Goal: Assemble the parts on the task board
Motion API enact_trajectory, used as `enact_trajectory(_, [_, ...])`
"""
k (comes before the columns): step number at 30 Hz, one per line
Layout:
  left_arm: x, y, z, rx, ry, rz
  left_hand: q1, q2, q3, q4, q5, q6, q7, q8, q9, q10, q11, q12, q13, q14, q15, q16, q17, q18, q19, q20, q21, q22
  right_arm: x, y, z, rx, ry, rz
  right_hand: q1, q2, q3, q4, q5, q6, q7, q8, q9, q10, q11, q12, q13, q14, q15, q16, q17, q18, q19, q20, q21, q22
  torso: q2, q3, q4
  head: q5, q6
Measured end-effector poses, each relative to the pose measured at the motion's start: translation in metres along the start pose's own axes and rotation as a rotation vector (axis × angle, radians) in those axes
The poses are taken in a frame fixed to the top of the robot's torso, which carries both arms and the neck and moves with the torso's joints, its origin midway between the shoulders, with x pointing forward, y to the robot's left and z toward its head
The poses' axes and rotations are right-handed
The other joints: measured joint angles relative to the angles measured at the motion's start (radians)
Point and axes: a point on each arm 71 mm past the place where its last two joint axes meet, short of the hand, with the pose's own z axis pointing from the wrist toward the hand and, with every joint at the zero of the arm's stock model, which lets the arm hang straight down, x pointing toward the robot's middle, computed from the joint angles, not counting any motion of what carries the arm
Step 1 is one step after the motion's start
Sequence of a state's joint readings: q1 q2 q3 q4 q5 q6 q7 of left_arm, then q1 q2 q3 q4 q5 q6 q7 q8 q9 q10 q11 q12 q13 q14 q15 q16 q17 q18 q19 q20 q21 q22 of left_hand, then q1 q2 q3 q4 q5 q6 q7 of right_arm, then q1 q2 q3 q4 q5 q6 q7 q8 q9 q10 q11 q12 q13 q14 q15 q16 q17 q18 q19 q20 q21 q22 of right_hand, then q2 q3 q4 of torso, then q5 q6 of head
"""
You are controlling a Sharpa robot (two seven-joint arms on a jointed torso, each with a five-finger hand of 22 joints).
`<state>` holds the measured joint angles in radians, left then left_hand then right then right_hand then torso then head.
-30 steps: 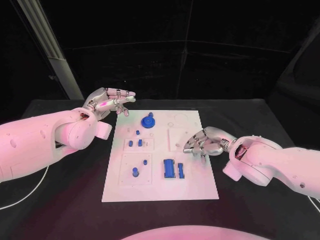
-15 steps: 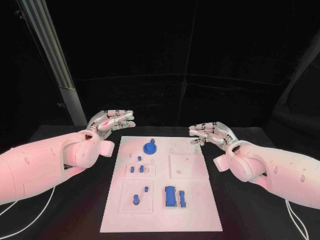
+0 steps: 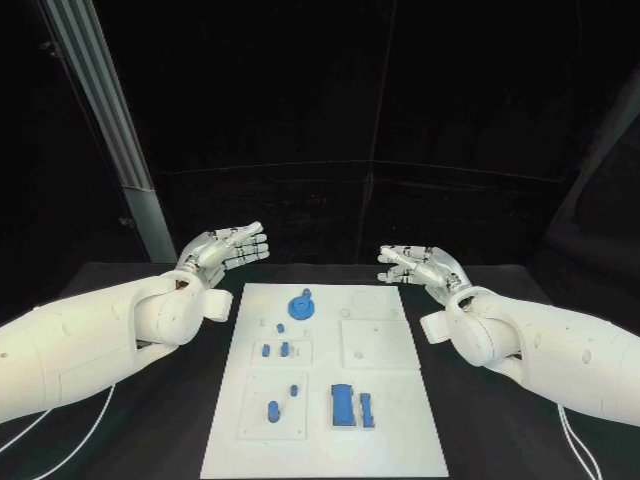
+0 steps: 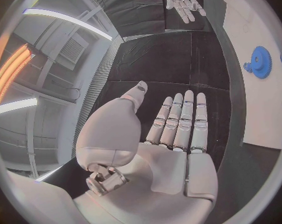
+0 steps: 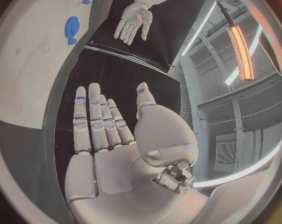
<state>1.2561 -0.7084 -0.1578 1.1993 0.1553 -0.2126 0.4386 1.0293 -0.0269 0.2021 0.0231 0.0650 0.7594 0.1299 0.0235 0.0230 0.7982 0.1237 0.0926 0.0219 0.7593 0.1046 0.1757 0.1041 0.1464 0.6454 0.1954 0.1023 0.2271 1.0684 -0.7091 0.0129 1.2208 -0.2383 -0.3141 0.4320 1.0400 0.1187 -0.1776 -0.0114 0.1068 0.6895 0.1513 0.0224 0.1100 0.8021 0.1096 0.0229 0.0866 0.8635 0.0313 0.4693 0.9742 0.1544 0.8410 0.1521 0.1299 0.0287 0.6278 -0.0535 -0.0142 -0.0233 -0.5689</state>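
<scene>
You've got the white rectangular task board (image 3: 327,375) lying mid-table on the black table (image 3: 508,440), long side running near to far. On it: a blue round gear-like part (image 3: 301,304) at the far end, small blue pegs (image 3: 274,349) in the left middle plate, another blue peg (image 3: 273,410) near left, and two blue rectangular blocks (image 3: 350,405) side by side at the near centre. The right middle plate and the far right circles look bare, so judge it partly done; whether the seated parts are fully home, you can't tell.

Your left hand (image 3: 222,249) hangs off the board's far left corner, palm sideways, fingers straight and apart, holding nothing. Your right hand (image 3: 415,265) hangs at the far right corner, likewise spread and holding nothing. Neither touches the board.
</scene>
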Motion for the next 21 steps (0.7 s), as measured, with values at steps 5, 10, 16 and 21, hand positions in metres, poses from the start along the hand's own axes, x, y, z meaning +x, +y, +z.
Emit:
enact_trajectory(5, [0.014,0.010,-0.009,-0.016,0.001,-0.019,-0.194,0.015,-0.040,-0.012,-0.036,-0.143,-0.025,-0.011,-0.013,-0.151,-0.023,-0.049,-0.012,-0.143,-0.041,-0.034,-0.040,-0.015,-0.122,-0.037,-0.039,-0.043,0.015,0.004,-0.007,-0.001,0.003,0.027,-0.195,-0.022,0.034,0.007,-0.038,-0.130,-0.028,-0.009,-0.035,-0.151,-0.034,-0.012,-0.047,-0.163,-0.019,-0.088,-0.183,-0.017,-0.158,-0.028,-0.024,-0.016,-0.028,0.0179,0.0048,0.011,-0.014])
enact_trajectory(10, [0.035,0.022,-0.026,-0.028,-0.021,-0.028,-0.354,0.022,-0.071,-0.018,-0.051,-0.261,-0.065,-0.016,-0.018,-0.274,-0.068,-0.074,-0.017,-0.261,-0.077,-0.061,-0.076,-0.030,-0.222,-0.067,-0.075,-0.078,0.038,0.014,-0.021,-0.003,-0.023,0.072,-0.354,-0.071,0.060,0.010,-0.076,-0.235,-0.052,-0.015,-0.077,-0.272,-0.077,-0.016,-0.070,-0.295,-0.026,-0.160,-0.332,-0.040,-0.287,-0.052,-0.064,-0.023,-0.062,0.0396,0.0105,0.021,-0.027])
enact_trajectory(16, [0.056,0.033,-0.047,-0.035,-0.071,-0.008,-0.491,0.025,-0.094,-0.022,-0.057,-0.363,-0.103,-0.016,-0.021,-0.382,-0.101,-0.080,-0.019,-0.363,-0.093,-0.093,-0.093,-0.072,-0.308,-0.093,-0.088,-0.108,0.053,0.020,-0.035,0.011,-0.091,0.107,-0.493,-0.099,0.081,0.010,-0.093,-0.326,-0.102,-0.015,-0.097,-0.381,-0.096,-0.015,-0.080,-0.410,-0.029,-0.222,-0.462,-0.050,-0.399,-0.099,-0.104,-0.026,-0.078,0.0497,0.0131,0.023,-0.031])
enact_trajectory(21, [0.064,0.035,-0.059,-0.025,-0.126,0.028,-0.591,0.026,-0.133,-0.022,-0.057,-0.435,-0.118,-0.019,-0.021,-0.459,-0.114,-0.085,-0.020,-0.436,-0.100,-0.138,-0.099,-0.108,-0.368,-0.138,-0.094,-0.130,0.056,0.023,-0.042,0.028,-0.156,0.117,-0.593,-0.110,0.131,0.011,-0.097,-0.393,-0.129,-0.018,-0.104,-0.457,-0.104,-0.015,-0.083,-0.493,-0.031,-0.268,-0.556,-0.101,-0.480,-0.128,-0.116,-0.026,-0.082,0.0525,0.0138,0.023,-0.031])
